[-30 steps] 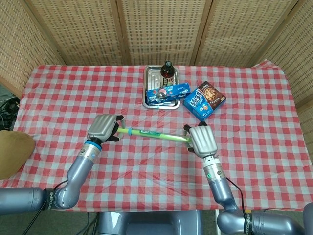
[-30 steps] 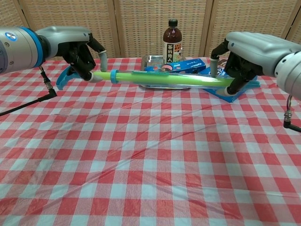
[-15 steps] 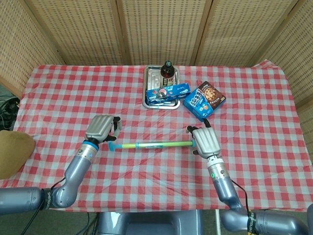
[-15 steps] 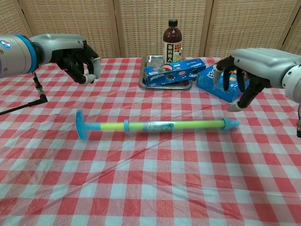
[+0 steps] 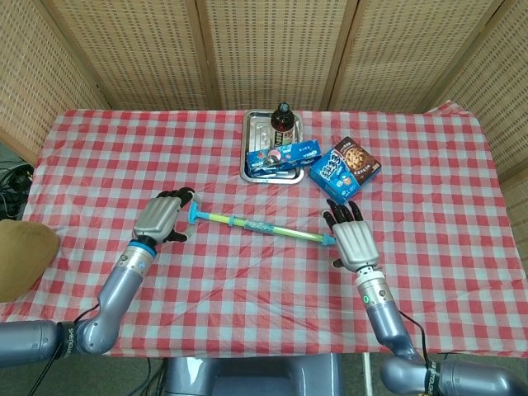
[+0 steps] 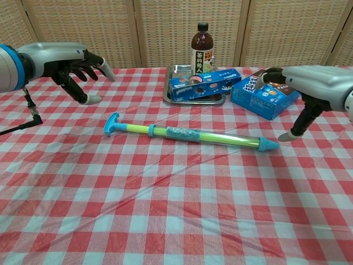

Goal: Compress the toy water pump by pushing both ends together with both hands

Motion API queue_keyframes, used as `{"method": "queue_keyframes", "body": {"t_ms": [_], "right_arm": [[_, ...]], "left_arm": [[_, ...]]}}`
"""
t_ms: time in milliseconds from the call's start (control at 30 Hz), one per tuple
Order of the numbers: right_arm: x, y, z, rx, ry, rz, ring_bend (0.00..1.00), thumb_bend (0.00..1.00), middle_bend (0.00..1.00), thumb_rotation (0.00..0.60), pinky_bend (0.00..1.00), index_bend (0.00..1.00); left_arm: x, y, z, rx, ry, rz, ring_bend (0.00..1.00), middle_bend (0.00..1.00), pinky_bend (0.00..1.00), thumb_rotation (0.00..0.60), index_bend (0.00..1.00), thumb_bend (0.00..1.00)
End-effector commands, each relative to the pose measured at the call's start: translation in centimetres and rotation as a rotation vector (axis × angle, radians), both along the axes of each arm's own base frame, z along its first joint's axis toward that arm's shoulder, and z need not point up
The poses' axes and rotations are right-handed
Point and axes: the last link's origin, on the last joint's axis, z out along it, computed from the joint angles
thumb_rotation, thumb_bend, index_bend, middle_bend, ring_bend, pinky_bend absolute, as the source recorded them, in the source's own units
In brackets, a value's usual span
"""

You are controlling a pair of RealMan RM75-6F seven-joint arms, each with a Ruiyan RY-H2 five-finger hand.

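Toy water pump (image 5: 257, 224): laid flat on the checked bench (image 5: 247, 280), between the two robot hands, blue T-handle toward the left, blue nozzle toward the right; seen extended in the chest view (image 6: 187, 134)
Left robot hand (image 5: 158, 217): fingers spread apart, nothing held; placed just beside the T-handle, and contact with it cannot be told from the head view; in the chest view (image 6: 74, 63) it is seen raised above the bench, apart from the pump
Right robot hand (image 5: 353, 239): fingers spread wide, nothing held; positioned near the nozzle end; in the chest view (image 6: 295, 96) a fingertip is pointed down beside the nozzle, apart from it
Metal tray (image 5: 247, 169): set at the far middle of the bench, a dark bottle (image 5: 282, 120) and a blue box (image 5: 283, 155) carried in it
Cookie box (image 5: 345, 169): lying just right of the tray
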Motion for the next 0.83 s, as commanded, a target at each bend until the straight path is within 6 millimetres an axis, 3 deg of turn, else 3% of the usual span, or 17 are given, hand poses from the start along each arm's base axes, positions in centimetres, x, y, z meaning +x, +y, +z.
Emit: {"method": "queue_keyframes", "body": {"t_ms": [33,233,300,433,667,833], "right_arm": [[-1.1,0.9,1.0,-0.025,0.002,0.012,0.03,0.22,0.02,0.6,0.0,0.14],[-4.7,3.4,3.4,-0.08,-0.049,0.005,0.0,0.21,0.0,0.6,0.0,0.06],[-7.2,5.1,4.7,-0.102,-0.061,-0.016,0.0,0.2,0.0,0.6,0.0,0.03],[-9.5,6.8,5.8,-0.123,-0.064,-0.008,0.0,0.18,0.0,0.6,0.0,0.0],[-11.4,9.3,7.1,-0.151,-0.058,0.009,0.0,0.17,0.0,0.6,0.0,0.0],[-11.7,10.6,7.8,-0.182,-0.068,0.025,0.0,0.17,0.0,0.6,0.0,0.0]], "left_arm": [[-1.3,-1.1,0.9,0.021,-0.024,0.007,0.09,0.06,0.09,0.6,0.22,0.37],[-4.5,-3.7,2.7,0.105,-0.015,-0.026,0.0,0.0,0.0,0.6,0.13,0.2],[-6.6,-6.0,3.5,0.161,0.049,-0.05,0.0,0.0,0.0,0.6,0.09,0.16],[-8.8,-8.7,4.2,0.211,0.091,-0.064,0.0,0.0,0.0,0.6,0.03,0.12],[-11.9,-12.4,5.0,0.257,0.197,-0.033,0.0,0.0,0.0,0.6,0.0,0.11],[-13.0,-14.3,5.7,0.277,0.208,-0.013,0.0,0.0,0.0,0.6,0.0,0.11]]}}
